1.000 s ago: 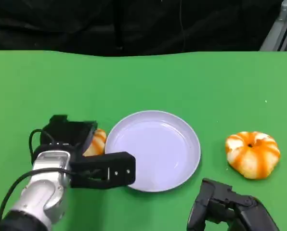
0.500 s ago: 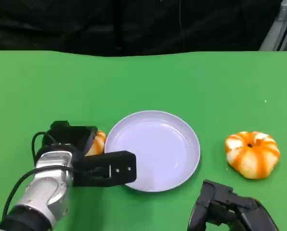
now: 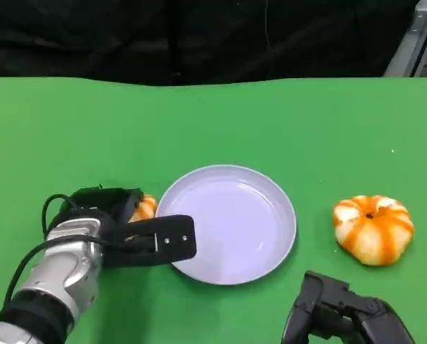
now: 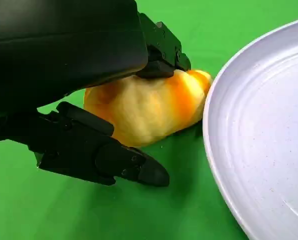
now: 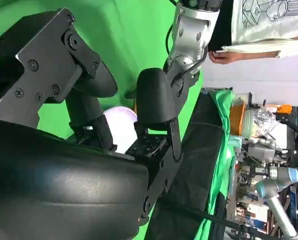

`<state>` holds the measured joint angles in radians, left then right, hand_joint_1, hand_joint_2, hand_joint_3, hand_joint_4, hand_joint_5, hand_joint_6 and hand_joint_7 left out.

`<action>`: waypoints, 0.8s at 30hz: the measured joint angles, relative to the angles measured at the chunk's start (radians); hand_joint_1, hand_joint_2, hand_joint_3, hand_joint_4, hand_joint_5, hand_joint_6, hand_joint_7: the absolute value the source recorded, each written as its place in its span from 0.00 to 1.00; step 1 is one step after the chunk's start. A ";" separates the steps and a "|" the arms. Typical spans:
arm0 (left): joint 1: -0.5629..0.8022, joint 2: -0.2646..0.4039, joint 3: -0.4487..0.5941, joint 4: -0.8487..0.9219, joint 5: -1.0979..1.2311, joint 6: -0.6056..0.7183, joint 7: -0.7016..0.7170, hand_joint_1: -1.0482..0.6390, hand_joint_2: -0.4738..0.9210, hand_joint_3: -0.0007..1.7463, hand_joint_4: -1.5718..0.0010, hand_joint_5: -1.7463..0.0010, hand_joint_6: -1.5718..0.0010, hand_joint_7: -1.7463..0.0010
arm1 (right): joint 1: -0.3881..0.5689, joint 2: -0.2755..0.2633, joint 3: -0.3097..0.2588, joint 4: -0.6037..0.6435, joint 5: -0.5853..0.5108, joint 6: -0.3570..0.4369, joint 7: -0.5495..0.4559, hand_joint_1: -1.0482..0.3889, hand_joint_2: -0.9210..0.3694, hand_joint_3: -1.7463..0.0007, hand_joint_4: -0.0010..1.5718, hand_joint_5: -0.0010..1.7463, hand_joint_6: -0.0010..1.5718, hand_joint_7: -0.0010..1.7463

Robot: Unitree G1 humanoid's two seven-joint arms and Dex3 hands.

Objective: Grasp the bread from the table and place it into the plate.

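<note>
Bread, 1 soft yellow-orange striped roll [image 4: 149, 107], lying on the green table [image 3: 271, 122] just left of the round pale lilac plate [image 3: 231, 222], near its rim and not yet in it. Left hand [image 3: 138, 233], black: fingers spread over and under the roll, not yet grasping it while it sits low on the cloth. Step in hand, as judged: the grasp itself, with transfer pending. Next move calls for a lift clear of the raised rim, a short carry rightward over the dish, then release. Right hand [image 3: 342, 315]: at the near right edge, holding nothing; whether its fingers are spread or curled cannot be told. Second item: 1 orange-and-white striped pumpkin-shaped bun [image 3: 373, 229], well right of the plate. Left wrist view shows the open fingers around the roll, which the head view largely hides.
</note>
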<state>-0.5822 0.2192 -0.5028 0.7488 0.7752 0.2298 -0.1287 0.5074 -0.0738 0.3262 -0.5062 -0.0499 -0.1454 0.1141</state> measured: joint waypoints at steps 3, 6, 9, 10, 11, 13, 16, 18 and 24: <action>0.013 0.006 0.013 0.013 -0.015 -0.054 0.105 0.50 0.93 0.20 0.49 0.12 0.60 0.20 | 0.000 0.000 0.000 0.000 0.000 0.000 0.000 0.84 0.45 0.19 0.43 1.00 0.42 0.91; 0.079 0.045 0.053 0.000 -0.019 -0.181 0.365 0.52 0.83 0.35 0.45 0.01 0.60 0.02 | 0.000 0.000 -0.003 -0.001 0.001 0.000 -0.001 0.84 0.45 0.19 0.43 1.00 0.42 0.91; 0.124 0.087 0.081 -0.011 -0.025 -0.264 0.519 0.54 0.77 0.38 0.43 0.00 0.58 0.00 | -0.009 0.001 -0.016 0.000 0.000 -0.003 -0.006 0.82 0.45 0.19 0.44 1.00 0.42 0.91; 0.133 0.098 0.087 -0.012 -0.025 -0.276 0.549 0.54 0.77 0.39 0.43 0.00 0.57 0.00 | -0.016 0.001 -0.019 0.001 0.000 -0.004 -0.008 0.82 0.46 0.18 0.44 1.00 0.42 0.91; 0.141 0.106 0.092 -0.014 -0.025 -0.289 0.575 0.54 0.75 0.41 0.43 0.00 0.57 0.00 | -0.022 0.002 -0.021 0.003 0.000 -0.004 -0.009 0.82 0.46 0.18 0.44 1.00 0.42 0.91; 0.148 0.117 0.098 -0.021 -0.025 -0.323 0.622 0.55 0.66 0.54 0.41 0.00 0.55 0.00 | -0.031 0.002 -0.022 0.009 0.001 -0.003 -0.008 0.82 0.46 0.18 0.44 1.00 0.42 0.91; 0.151 0.118 0.105 -0.037 -0.026 -0.365 0.665 0.55 0.65 0.60 0.40 0.00 0.54 0.00 | -0.037 0.003 -0.021 0.016 0.002 -0.003 -0.007 0.82 0.46 0.18 0.44 1.00 0.42 0.91; 0.160 0.118 0.113 -0.064 -0.028 -0.372 0.668 0.54 0.67 0.61 0.40 0.00 0.53 0.00 | -0.036 0.004 -0.020 0.017 0.004 -0.003 -0.007 0.81 0.45 0.18 0.43 1.00 0.42 0.91; 0.196 0.119 0.150 -0.177 -0.031 -0.357 0.666 0.53 0.63 0.70 0.39 0.00 0.52 0.00 | -0.038 0.004 -0.021 0.018 0.007 -0.002 -0.004 0.79 0.45 0.18 0.43 1.00 0.41 0.91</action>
<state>-0.3859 0.3382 -0.3527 0.5721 0.7443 -0.1277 0.5376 0.4699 -0.0696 0.3054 -0.4880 -0.0431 -0.1478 0.1096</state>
